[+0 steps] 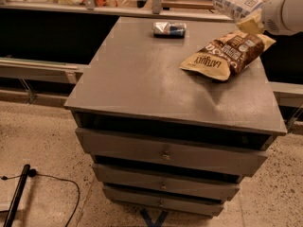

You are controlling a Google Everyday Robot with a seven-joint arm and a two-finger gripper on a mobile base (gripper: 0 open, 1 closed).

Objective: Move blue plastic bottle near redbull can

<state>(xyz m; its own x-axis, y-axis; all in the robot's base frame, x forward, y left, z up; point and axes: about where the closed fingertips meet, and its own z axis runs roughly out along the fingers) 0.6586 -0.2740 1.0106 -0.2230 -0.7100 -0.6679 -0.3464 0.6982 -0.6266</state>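
The blue plastic bottle [235, 1] is a clear bottle with a pale blue-and-white label. It hangs tilted in the air above the cabinet's far right corner. My gripper [252, 19] is shut on it at the top right, at the end of the white arm [284, 11]. The redbull can [169, 29] lies on its side, silver and dark blue, at the far middle of the grey cabinet top [142, 74]. The bottle is well to the right of the can and above it.
A yellow-and-brown chip bag [227, 55] lies on the right part of the cabinet top, under the arm. The cabinet has several drawers [165, 154] in front. A glass rail with clutter runs behind. A black cable [52, 181] lies on the floor at the left.
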